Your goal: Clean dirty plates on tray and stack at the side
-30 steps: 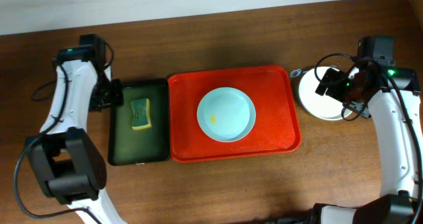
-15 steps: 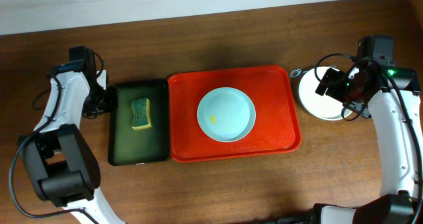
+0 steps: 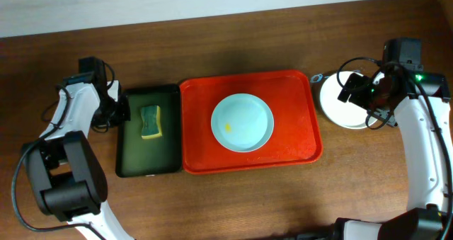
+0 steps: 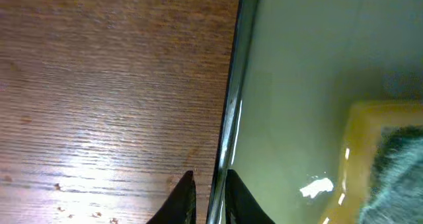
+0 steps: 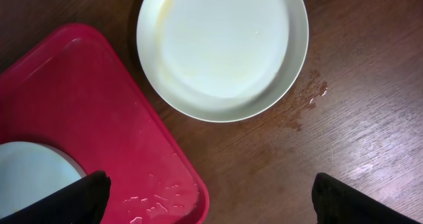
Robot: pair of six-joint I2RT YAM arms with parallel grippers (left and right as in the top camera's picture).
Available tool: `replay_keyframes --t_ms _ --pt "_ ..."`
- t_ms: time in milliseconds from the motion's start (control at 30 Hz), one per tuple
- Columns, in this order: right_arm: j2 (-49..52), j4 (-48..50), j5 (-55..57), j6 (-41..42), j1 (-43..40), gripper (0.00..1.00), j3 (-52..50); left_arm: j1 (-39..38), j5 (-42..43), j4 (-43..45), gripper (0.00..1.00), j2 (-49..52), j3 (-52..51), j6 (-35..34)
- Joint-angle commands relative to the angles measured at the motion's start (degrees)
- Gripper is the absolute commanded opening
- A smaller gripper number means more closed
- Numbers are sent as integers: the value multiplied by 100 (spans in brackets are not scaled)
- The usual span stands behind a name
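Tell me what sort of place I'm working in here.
Probably a lab bench staged as a dishwashing station, not a real kitchen: a wooden table, a red tray holding a smeared plate, and a dark green tray with a sponge. No sink shows.

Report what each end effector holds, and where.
Left end effector straddles the left rim of the green tray; whether it grips cannot be told. Right end effector, open, holds nothing.

Left arm (image 3: 73, 112) and right arm (image 3: 425, 155): white link shells are joined by black joint housings; black cables (image 3: 352, 61) are looped alongside; a green light (image 3: 419, 76) is seen on the right.
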Motion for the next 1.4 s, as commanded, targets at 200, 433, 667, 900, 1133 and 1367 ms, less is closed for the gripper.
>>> replay_keyframes --t_ms 200,433,667,900,1133,1367 --pt "42 -2 -31 -57 -22 98 0 9 -173 151 0 -33 -177 190" --pt "42 -2 -31 -57 -22 98 2 9 -328 219 0 -33 -177 267" --pt "42 -2 -31 -57 -22 98 0 11 -385 219 0 -33 -177 310" --pt "42 -2 -31 -57 -22 98 0 9 -629 326 0 -33 -177 595" --pt "42 -2 -31 -57 -22 98 0 4 -542 435 20 -33 -157 798" --pt "42 -2 -31 -57 -22 98 0 2 -79 -144 42 -35 616 643"
